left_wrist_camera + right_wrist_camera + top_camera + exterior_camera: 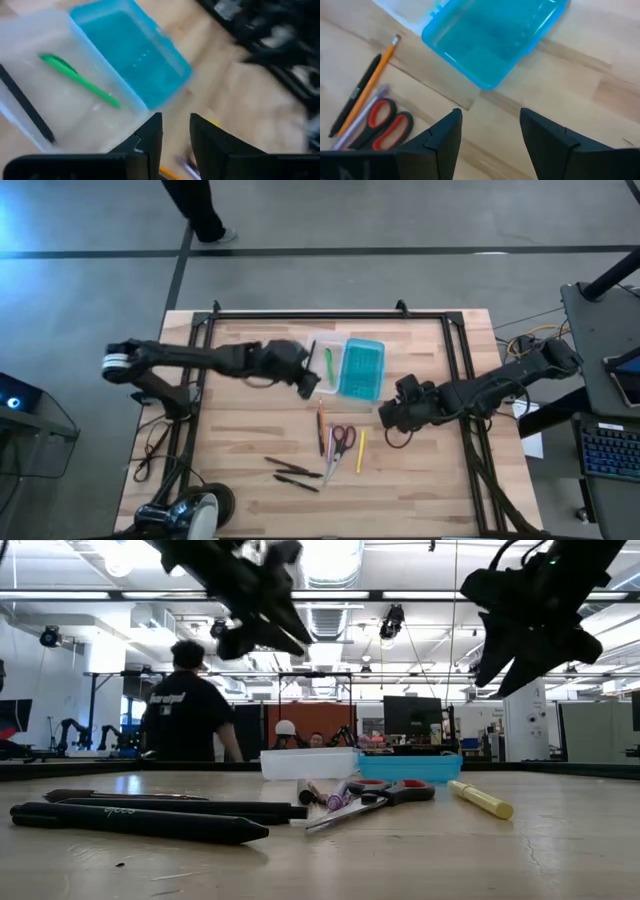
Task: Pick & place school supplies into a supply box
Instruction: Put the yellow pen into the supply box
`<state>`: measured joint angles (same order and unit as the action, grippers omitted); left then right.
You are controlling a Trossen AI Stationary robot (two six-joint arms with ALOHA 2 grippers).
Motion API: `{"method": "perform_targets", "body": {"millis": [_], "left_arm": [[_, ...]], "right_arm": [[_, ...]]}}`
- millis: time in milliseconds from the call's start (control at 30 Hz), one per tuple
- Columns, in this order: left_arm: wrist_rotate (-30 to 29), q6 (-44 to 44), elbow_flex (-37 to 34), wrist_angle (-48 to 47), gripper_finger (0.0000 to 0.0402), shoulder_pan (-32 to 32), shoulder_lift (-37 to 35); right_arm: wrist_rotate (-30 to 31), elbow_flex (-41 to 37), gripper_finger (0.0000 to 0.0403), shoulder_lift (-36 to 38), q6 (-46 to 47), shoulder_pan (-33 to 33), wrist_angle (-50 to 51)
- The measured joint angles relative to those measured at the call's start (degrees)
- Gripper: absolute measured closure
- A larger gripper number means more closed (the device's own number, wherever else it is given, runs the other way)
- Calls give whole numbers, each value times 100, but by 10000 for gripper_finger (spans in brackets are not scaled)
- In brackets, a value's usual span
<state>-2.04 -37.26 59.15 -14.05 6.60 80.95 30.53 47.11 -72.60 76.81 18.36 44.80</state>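
Note:
The supply box lies open at the table's middle, with its clear tray (325, 361) beside its teal lid (361, 368). A green marker (80, 80) and a dark pen (27, 107) lie in the tray. My left gripper (176, 131) hovers by the tray's near edge (310, 387), slightly open and empty. My right gripper (490, 130) hovers near the lid's near right corner (388, 417), open and empty. On the table nearer lie the red-handled scissors (342, 438), an orange pencil (320, 425), a yellow marker (361, 450) and dark pens (295, 470).
A black frame (330, 315) runs along the far side of the table and down both of its sides. A person (185, 705) stands in the room beyond the table. Bare wood lies to the right of the yellow marker and near the front edge.

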Motion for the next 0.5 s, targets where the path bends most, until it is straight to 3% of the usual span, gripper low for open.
{"method": "perform_targets", "body": {"millis": [400, 500], "left_arm": [[-850, -1350, -1175, -5, 319, -1411, -857], [-911, -1541, -1357, 7, 319, -1660, -1029]], "right_arm": [[-2104, 2, 211, 0, -400, -195, -80], [-2179, 0, 211, 0, -212, -95, -70]]}}
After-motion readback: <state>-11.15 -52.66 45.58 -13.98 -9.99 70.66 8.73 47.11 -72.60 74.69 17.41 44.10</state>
